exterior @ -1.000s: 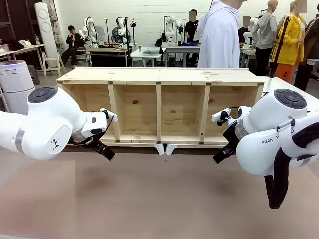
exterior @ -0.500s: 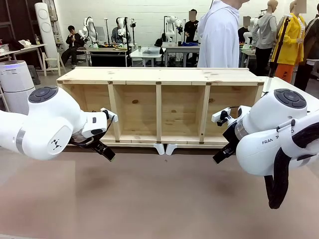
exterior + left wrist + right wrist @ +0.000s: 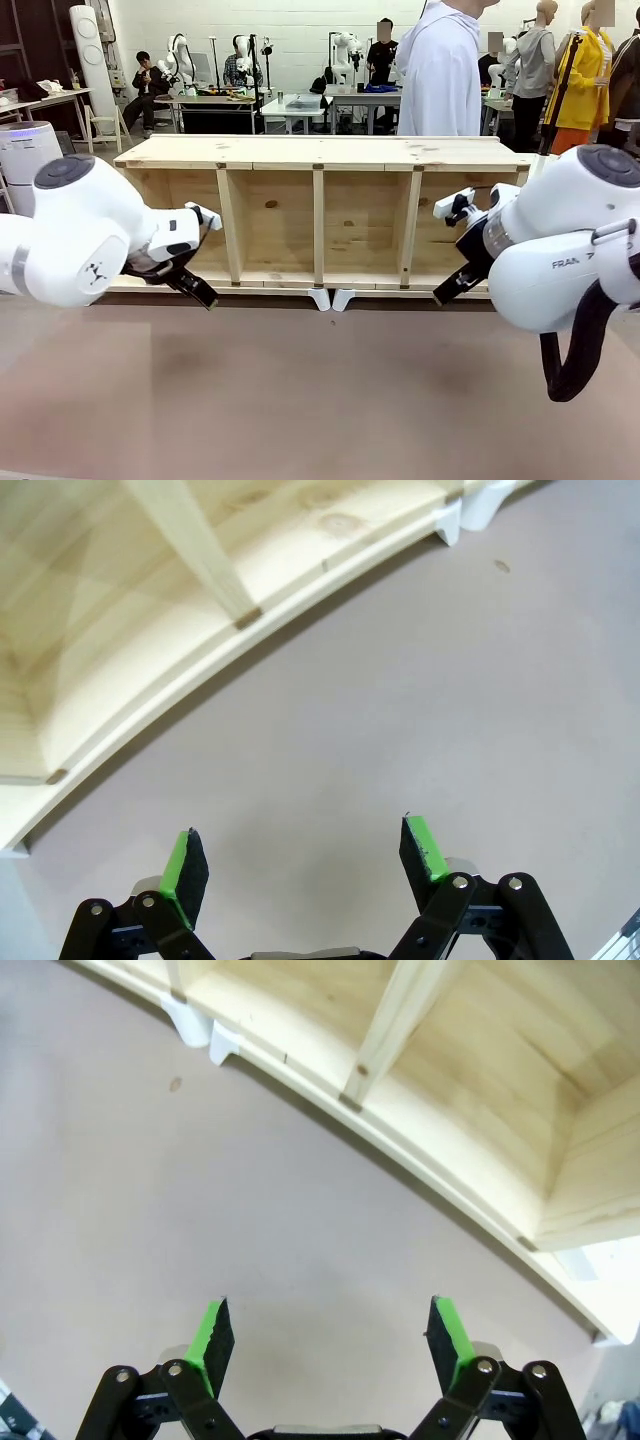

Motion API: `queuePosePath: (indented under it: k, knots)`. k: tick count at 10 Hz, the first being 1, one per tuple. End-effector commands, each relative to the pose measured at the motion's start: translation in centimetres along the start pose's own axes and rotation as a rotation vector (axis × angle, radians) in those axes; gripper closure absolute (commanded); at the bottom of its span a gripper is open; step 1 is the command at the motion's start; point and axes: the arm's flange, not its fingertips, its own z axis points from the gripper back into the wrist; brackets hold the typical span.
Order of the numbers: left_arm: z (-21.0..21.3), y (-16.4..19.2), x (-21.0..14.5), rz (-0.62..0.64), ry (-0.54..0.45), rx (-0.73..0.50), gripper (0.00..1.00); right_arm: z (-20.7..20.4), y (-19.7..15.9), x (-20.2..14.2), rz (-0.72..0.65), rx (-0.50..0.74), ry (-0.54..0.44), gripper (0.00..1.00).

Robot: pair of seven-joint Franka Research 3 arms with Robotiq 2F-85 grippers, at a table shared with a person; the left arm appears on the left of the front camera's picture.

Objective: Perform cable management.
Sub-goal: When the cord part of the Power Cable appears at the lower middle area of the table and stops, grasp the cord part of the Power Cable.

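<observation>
The left end effector [image 3: 305,852] is hovering over the brown surface [image 3: 320,390], its fingers spread apart. In front of the one four-bay wooden shelf unit [image 3: 320,215], the right end effector [image 3: 330,1338] is hanging likewise, fingers wide apart.

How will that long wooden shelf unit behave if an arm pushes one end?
The wooden shelf unit looks rigid: thick boards with fixed dividers, so it likely won't flex. It is long and low on the table, so tipping seems unlikely; an end push would probably pivot it rather than slide it straight. Likely heavy for one arm.
</observation>
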Motion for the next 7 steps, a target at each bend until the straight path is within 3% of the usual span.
queuePosePath:
  k: [1, 7]
  knots:
    - [3.9, 0.8, -4.0, 0.025, -0.024, 0.034, 0.0, 3.9, 1.8, -4.5, -0.042, -0.055, 0.006, 0.0]
    - [11.9, 1.6, -9.8, 0.125, -0.158, 0.165, 0.0, 11.5, 3.2, -11.2, -0.188, -0.163, -0.006, 0.0]
